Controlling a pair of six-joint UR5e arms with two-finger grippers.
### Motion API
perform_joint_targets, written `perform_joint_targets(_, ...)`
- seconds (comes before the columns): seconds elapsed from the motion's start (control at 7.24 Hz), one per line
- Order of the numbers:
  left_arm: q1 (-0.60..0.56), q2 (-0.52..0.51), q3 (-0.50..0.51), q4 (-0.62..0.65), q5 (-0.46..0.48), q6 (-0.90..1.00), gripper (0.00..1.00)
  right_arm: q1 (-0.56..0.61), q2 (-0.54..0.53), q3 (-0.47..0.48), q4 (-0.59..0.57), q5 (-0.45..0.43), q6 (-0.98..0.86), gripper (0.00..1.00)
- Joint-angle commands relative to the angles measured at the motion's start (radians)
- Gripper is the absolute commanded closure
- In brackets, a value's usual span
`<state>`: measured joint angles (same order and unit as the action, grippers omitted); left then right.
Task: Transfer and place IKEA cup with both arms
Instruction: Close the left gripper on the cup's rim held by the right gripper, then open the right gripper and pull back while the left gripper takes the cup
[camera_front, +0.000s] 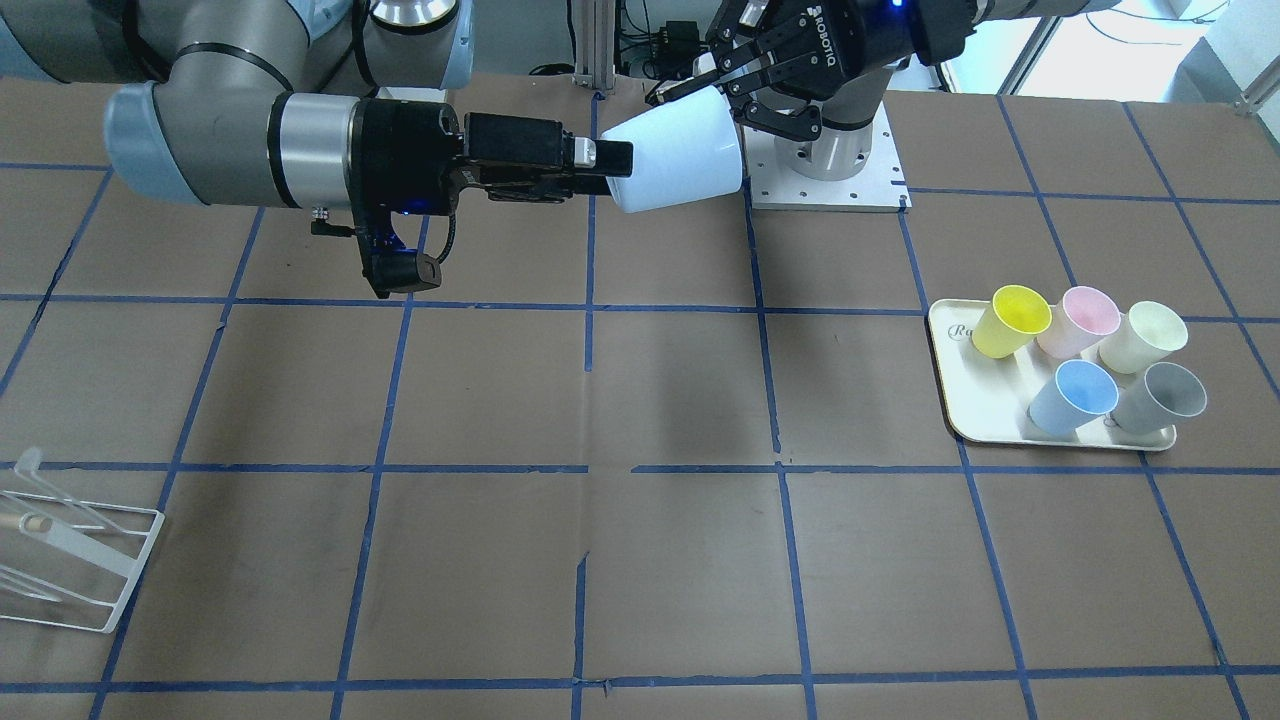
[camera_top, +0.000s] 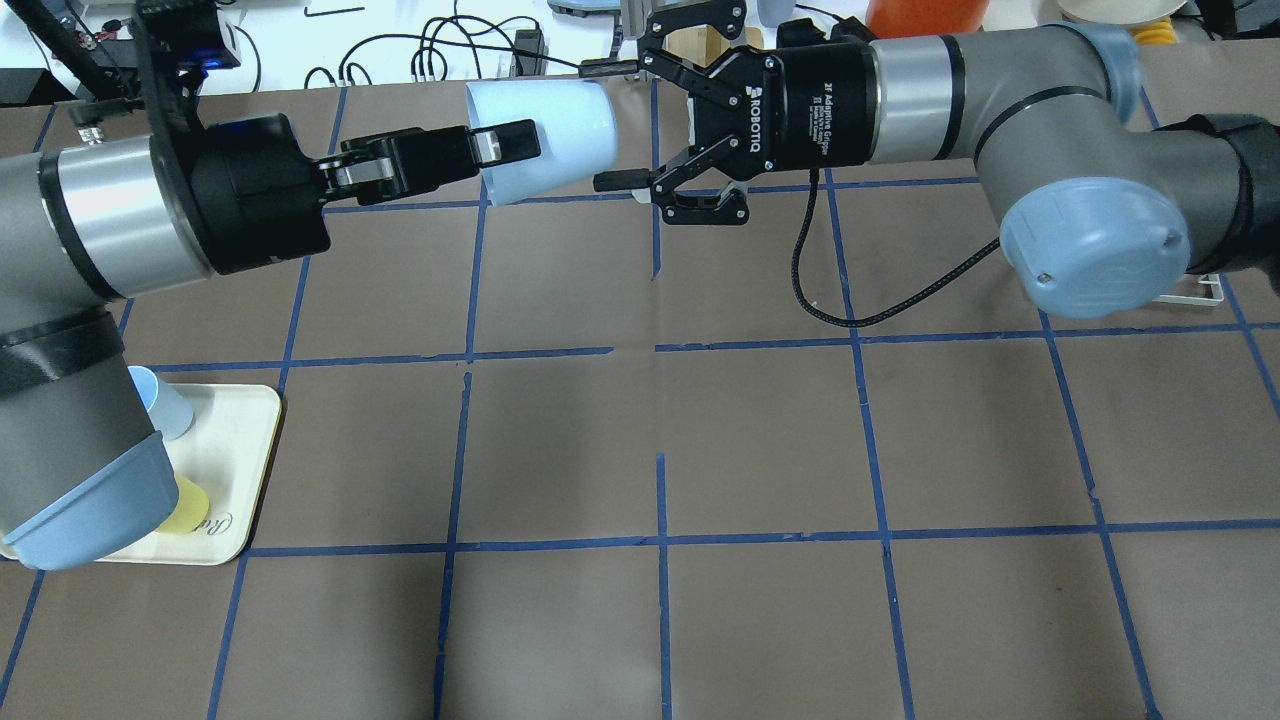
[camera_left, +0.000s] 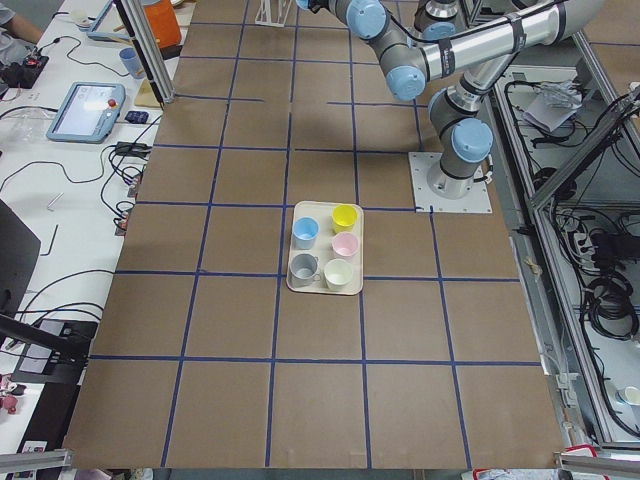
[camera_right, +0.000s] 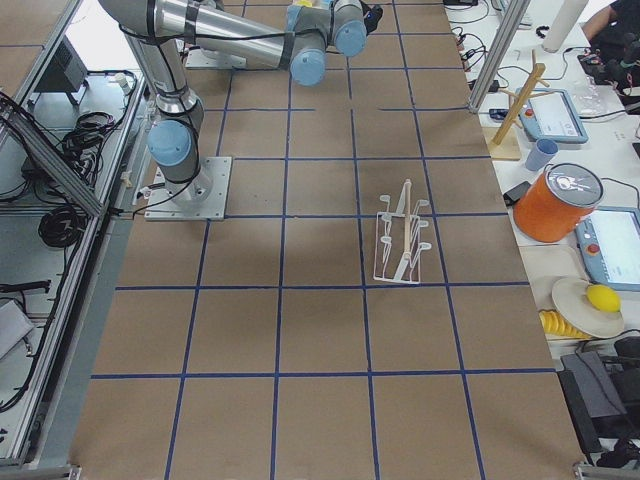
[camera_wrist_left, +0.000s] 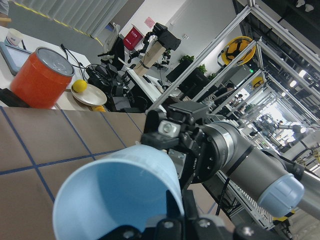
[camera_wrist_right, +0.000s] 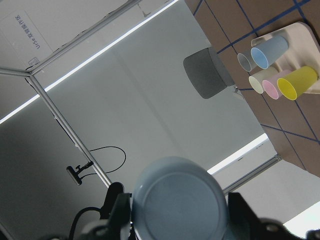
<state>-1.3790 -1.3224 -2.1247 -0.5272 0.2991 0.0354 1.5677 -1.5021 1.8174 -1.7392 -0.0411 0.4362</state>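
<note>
The pale sky-blue IKEA cup (camera_top: 560, 140) lies on its side high in the air between both arms. My left gripper (camera_top: 505, 148) is shut on its wide rim, one finger over the wall. My right gripper (camera_top: 600, 125) is open; its two fingers straddle the cup's narrow base with a small gap on each side. In the front view the cup (camera_front: 680, 150) has the left gripper (camera_front: 715, 92) on its right and the right gripper (camera_front: 608, 158) on its left. The right wrist view shows the cup's base (camera_wrist_right: 180, 200) between its fingers (camera_wrist_right: 116, 212). The left wrist view looks into the cup's mouth (camera_wrist_left: 115, 195).
A cream tray (camera_front: 950, 380) on my left side holds a second blue cup (camera_front: 1075, 395) and yellow (camera_front: 1010, 320), pink (camera_front: 1080, 320), cream (camera_front: 1145, 335) and grey (camera_front: 1165, 395) cups. A white wire rack (camera_front: 70, 560) stands on my right side.
</note>
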Motion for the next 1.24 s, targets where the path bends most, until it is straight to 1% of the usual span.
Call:
perform_joint_targets(0.0,0.0,0.0,0.0,0.0,-0.002,0.0,1.0,-0.005,-0.004,-0.009,0.0,-0.006,0.036,0.0)
perform_joint_targets(0.14,0.0,0.0,0.0,0.0,0.0,-0.002,1.0,-0.014,-0.007,-0.013,-0.002,-0.008,0.091,0.0)
perform_joint_targets(0.28,0.0,0.002,0.003,0.0,0.002,-0.015,1.0,-0.024,-0.007,-0.021,-0.017,-0.058,0.132,0.0)
perform_joint_targets(0.41,0.001,0.0,0.014,-0.004,0.032,-0.049,1.0,-0.05,-0.007,-0.026,-0.034,-0.142,0.133,0.0)
perform_joint_targets(0.55,0.001,-0.009,0.037,-0.008,0.114,-0.093,1.0,-0.076,-0.007,-0.026,-0.033,-0.154,0.134,0.0)
perform_joint_targets(0.69,0.001,0.002,0.066,-0.081,0.171,-0.112,1.0,-0.095,-0.007,-0.026,-0.027,-0.154,0.181,0.0)
perform_joint_targets(0.83,0.001,0.011,0.107,-0.2,0.21,-0.109,1.0,-0.122,-0.007,-0.036,-0.033,-0.166,0.256,0.0)
perform_joint_targets(0.97,0.001,0.017,0.155,-0.32,0.272,-0.104,1.0,-0.164,-0.007,-0.047,-0.028,-0.219,0.26,0.0)
perform_joint_targets(1.1,0.011,0.015,0.199,-0.441,0.355,-0.101,1.0,-0.178,-0.007,-0.05,-0.029,-0.365,0.257,0.0)
